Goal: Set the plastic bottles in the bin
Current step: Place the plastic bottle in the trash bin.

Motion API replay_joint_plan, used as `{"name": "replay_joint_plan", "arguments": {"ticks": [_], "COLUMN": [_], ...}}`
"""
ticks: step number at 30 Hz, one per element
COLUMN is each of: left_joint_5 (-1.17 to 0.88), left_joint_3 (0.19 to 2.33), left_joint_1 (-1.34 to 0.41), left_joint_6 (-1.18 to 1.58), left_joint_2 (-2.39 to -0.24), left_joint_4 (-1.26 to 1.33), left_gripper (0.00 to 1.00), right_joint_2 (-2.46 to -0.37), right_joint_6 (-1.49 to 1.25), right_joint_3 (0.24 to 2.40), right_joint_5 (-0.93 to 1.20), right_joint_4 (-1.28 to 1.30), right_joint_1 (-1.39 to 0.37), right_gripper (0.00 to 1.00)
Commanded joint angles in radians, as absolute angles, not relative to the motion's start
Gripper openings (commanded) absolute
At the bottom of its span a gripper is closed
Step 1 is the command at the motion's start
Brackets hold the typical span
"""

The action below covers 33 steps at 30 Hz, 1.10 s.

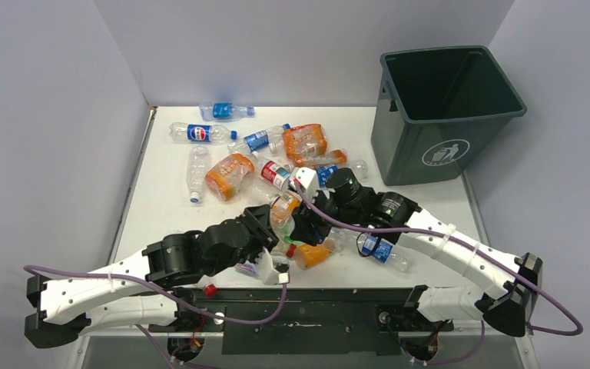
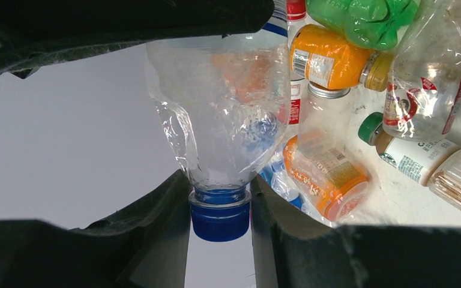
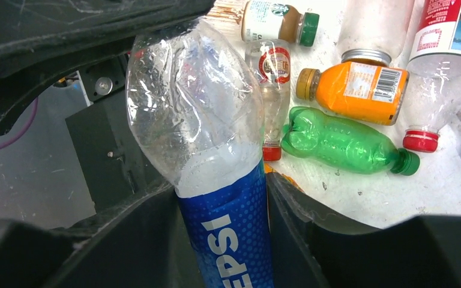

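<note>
2 grippers meet over the near middle of the table (image 1: pixel 161 215), both clamped on 1 clear Pepsi bottle (image 3: pixel 213 138). The left gripper (image 2: pixel 220 207) pinches it at the neck, its fingers pressed in on either side just above the blue cap (image 2: pixel 219 223). The right gripper (image 3: pixel 222 228) squeezes the other end, its fingers tight against the blue label (image 3: pixel 228 240) (the white lettering runs up between them). The crumpled clear body spans the gap between the grippers.

Seen from above, the left gripper reaches in from the near left and the right gripper from the near right, and they come together at the near edge of the heap of plastic bottles (image 1: pixel 276 161). That heap spreads over the middle and far left of the table. It includes 2 crushed orange bottles (image 1: pixel 229 175), a second Pepsi bottle (image 1: pixel 198 133) lying far left, and a blue-labelled bottle (image 1: pixel 227 111) at the far edge.

The right wrist view shows more on the table beyond the held bottle: a green bottle (image 3: pixel 336 141) lying on its side, an orange bottle with a barcode (image 3: pixel 354 90) just beside it, and a green-capped brown bottle (image 3: pixel 273 21) further off.

The bin (image 1: pixel 430 146) stands upright at the far right of the table, well apart from both grippers.
</note>
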<state>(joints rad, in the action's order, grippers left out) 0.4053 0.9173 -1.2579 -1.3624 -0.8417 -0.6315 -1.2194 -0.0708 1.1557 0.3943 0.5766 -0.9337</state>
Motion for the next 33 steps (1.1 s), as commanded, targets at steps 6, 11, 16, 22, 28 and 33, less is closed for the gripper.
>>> {"name": "replay_joint_plan", "arguments": {"ticks": [6,11,16,22,28,33], "left_joint_5": [0.36,0.429,0.505,0.558,0.579,0.582], "left_joint_3": [0.85,0.864,0.813,0.624,0.669,0.661], "left_joint_1": [-1.27,-1.27,-1.269,-1.223,-1.164,-1.164], "left_joint_6": [-1.215,-0.846,-0.532,-0.236,-0.125,-0.156], "left_joint_2": [-0.686,-0.627,-0.597,-0.542,-0.534,-0.528], "left_joint_4": [-0.251,-0.077,0.079,0.333,0.203,0.176], "left_gripper": [0.97,0.96,0.96,0.96,0.96,0.96], "right_joint_2": [-1.126,-1.03,-1.002,-1.054,-1.188,-1.265], "right_joint_6": [-0.101,-0.163,-0.217,-0.091,0.027,-0.19], "right_joint_3": [1.214,1.251,1.285,1.318,1.42,1.419], "right_joint_5": [0.252,0.095,-0.155,-0.429,-0.504,-0.417], "right_joint_4": [0.476,0.335,0.078,-0.31,-0.435,-0.433], "right_joint_1": [-0.922,-0.817,-0.682,-0.659,-0.508,-0.19], "right_gripper": [0.37,0.39,0.38,0.37,0.38,0.38]}}
